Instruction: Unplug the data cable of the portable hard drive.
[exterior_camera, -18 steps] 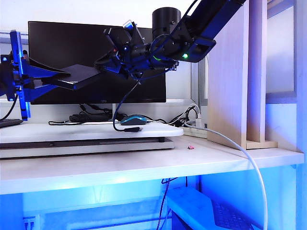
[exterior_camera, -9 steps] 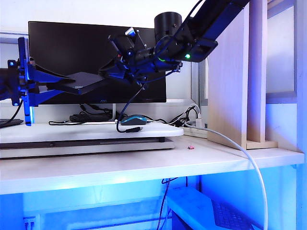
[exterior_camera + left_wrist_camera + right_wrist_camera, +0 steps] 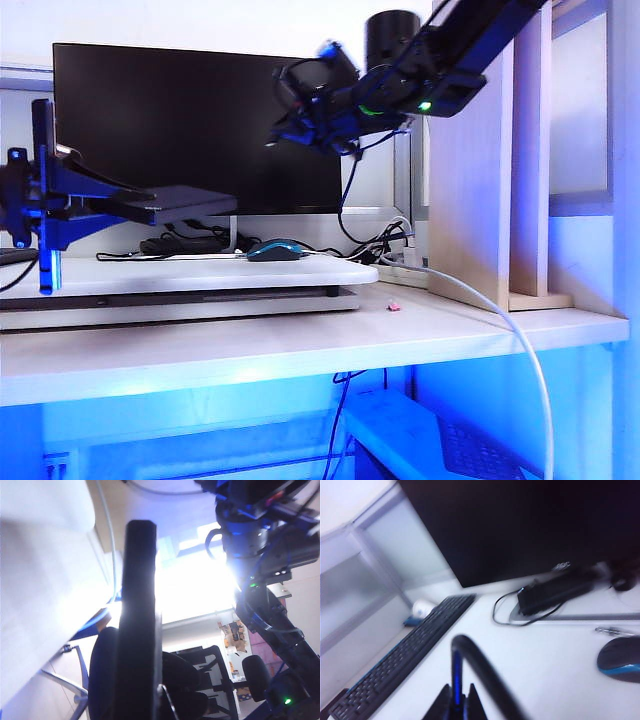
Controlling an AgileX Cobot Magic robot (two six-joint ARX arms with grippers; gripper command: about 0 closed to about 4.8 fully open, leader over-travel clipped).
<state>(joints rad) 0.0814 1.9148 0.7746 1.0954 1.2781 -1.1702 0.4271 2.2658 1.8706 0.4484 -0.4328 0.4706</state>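
The left tool [image 3: 150, 205] is up in the air over the left end of the white desk [image 3: 300, 345], in front of the big black monitor [image 3: 190, 120]. Its jaws are squeezed tight on the small flat matt-black portable hard drive [image 3: 185, 203], which lies level and sticks out to the right, w/ nothing plugged into the end we can see. In the left wrist view the hard drive [image 3: 137, 620] shows edge-on as a dark slab, pinched at the base by the left tool [image 3: 135, 700]. The right tool [image 3: 285, 135] is higher up and more to the right, well apart from the drive, also in front of the monitor. Its jaws are closed almost all the way on the thin black data cable [image 3: 345, 195], which hangs from it and runs down toward the back of the desk by the light wooden panel [image 3: 465, 160]. In the right wrist view the right tool [image 3: 456, 697] grips the cable [image 3: 485, 672], which curves away as a blurry dark cord. Below on the white raised board [image 3: 200, 272] sit a blue & black mouse [image 3: 275, 250] and, in the right wrist view, a black keyboard [image 3: 405, 657]. A thick white cable [image 3: 500, 320] goes over the desk's right front edge.
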